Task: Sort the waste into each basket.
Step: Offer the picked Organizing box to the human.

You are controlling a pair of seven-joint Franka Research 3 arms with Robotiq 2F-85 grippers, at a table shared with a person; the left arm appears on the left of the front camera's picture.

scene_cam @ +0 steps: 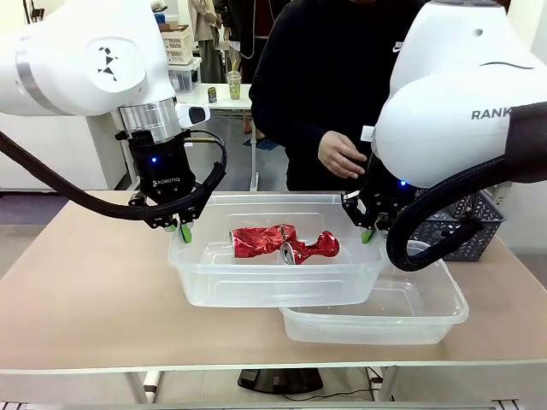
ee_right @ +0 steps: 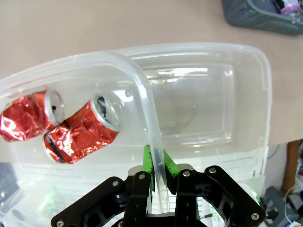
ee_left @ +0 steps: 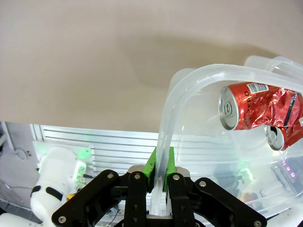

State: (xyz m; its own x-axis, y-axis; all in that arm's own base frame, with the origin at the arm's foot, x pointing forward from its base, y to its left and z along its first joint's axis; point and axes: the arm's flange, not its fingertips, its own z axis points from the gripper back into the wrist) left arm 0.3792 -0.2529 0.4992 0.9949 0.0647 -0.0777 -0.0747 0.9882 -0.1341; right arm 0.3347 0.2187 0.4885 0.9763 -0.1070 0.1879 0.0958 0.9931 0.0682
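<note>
Nearest in the front view: a clear empty tub (scene_cam: 427, 312) on the desk (scene_cam: 85, 290), lower right, partly beneath a second clear tub (scene_cam: 205, 273) held above it. Inside the raised tub, two crushed red cans: the left can (scene_cam: 261, 240) and the right can (scene_cam: 312, 248), touching near the middle. Left hand (scene_cam: 177, 224) clamped on the raised tub's left rim, green pads (scene_cam: 185, 231) pinching the plastic. Right hand (scene_cam: 369, 229) clamped on the same tub's right rim. Behind, a person in a dark top, one of the person's hands (scene_cam: 342, 155) near the right arm. Dark grey lattice basket (scene_cam: 461, 226) at the far right of the desk.

Left wrist view: black fingers rising from the bottom edge, left hand (ee_left: 160, 172) narrowed tight on the tub's rolled rim (ee_left: 189, 82), which runs up between the green pads (ee_left: 151, 165). Red can (ee_left: 255, 105) lying on its side in the tub, silver top facing the camera; second can's top (ee_left: 277, 137) just below, touching it. Tan desk (ee_left: 94, 56) above.

Right wrist view: right hand (ee_right: 158, 172) closed narrow on the rim (ee_right: 137, 75) of the upper tub. Two crushed cans to the left, one (ee_right: 80, 130) near, one (ee_right: 28, 118) farther left, touching. Lower tub (ee_right: 246, 94) visible beyond, empty. Grey basket corner (ee_right: 260, 16) at upper right.
</note>
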